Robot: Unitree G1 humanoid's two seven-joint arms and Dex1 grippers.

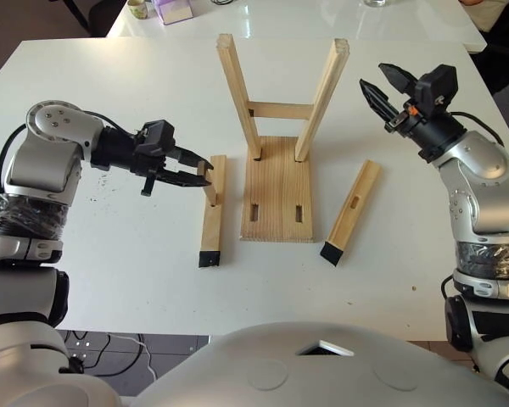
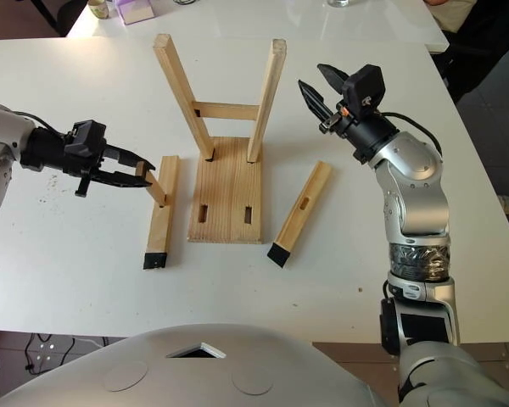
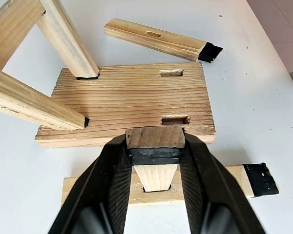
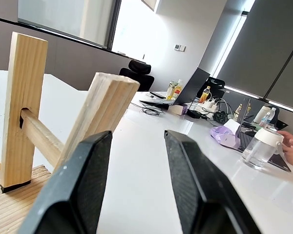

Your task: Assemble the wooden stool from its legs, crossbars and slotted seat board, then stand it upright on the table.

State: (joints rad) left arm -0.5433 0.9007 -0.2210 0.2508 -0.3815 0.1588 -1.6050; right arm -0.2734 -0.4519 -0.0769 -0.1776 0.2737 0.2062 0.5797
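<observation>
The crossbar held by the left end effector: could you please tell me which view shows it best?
The left wrist view: the crossbar is close up, clamped in the left end effector, its tip standing in the slot of the lying leg. The eye views show it small, from above, beside the seat board.

Setting: office or meeting room. Beyond the right gripper, a long white table carries an open laptop, loose cables, drink bottles and a lidded glass jar. A black swivel chair stands behind the table, with a bright window farther back.
</observation>
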